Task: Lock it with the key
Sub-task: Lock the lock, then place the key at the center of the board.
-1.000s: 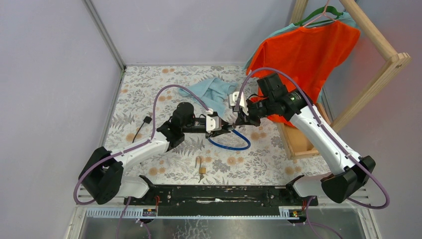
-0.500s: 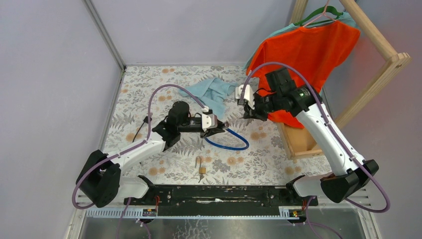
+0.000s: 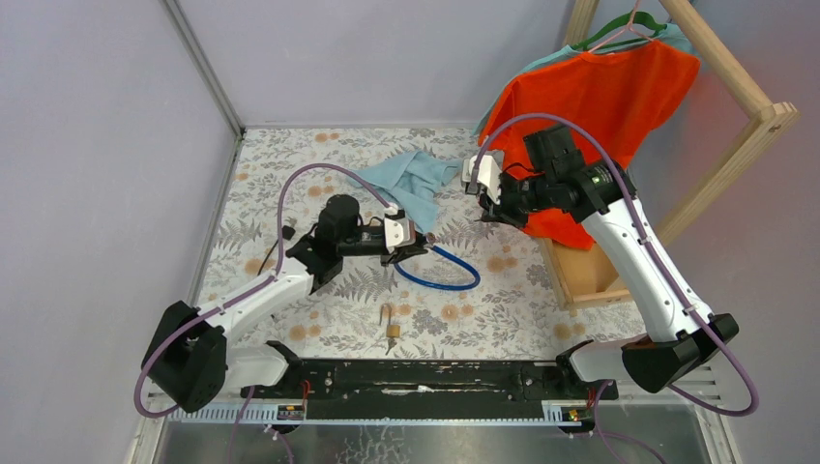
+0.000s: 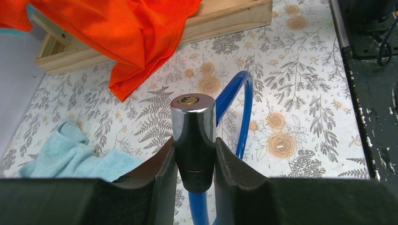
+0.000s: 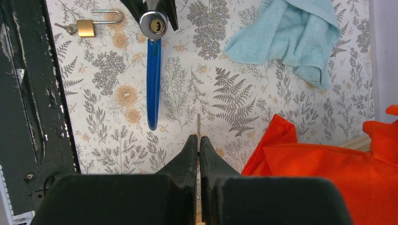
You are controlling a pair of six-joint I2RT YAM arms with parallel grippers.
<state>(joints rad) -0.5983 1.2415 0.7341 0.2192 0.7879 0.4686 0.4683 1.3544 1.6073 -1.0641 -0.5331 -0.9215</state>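
- The left gripper (image 4: 195, 151) has its jaws clamped on the chrome lock cylinder (image 4: 193, 126) of the blue cable (image 3: 454, 283). The cylinder is held above the bench (image 3: 290, 159) with the keyhole facing outward.
- The right gripper (image 5: 198, 140) has its jaws pressed together on the key (image 5: 198, 124), a thin blade seen edge-on that projects past the tips.
- Change noted: a second ago the two grippers nearly met. Both have since drawn back and now stand a short way apart, the right one by the orange shirt (image 3: 590, 97).
- The key is clear of the keyhole and offset to one side of it in the right wrist view.
- Judgement: the lock appears not yet turned, and a fresh, aligned approach is required.
- The brass padlock (image 5: 85, 27) lies apart near the bench's front edge.
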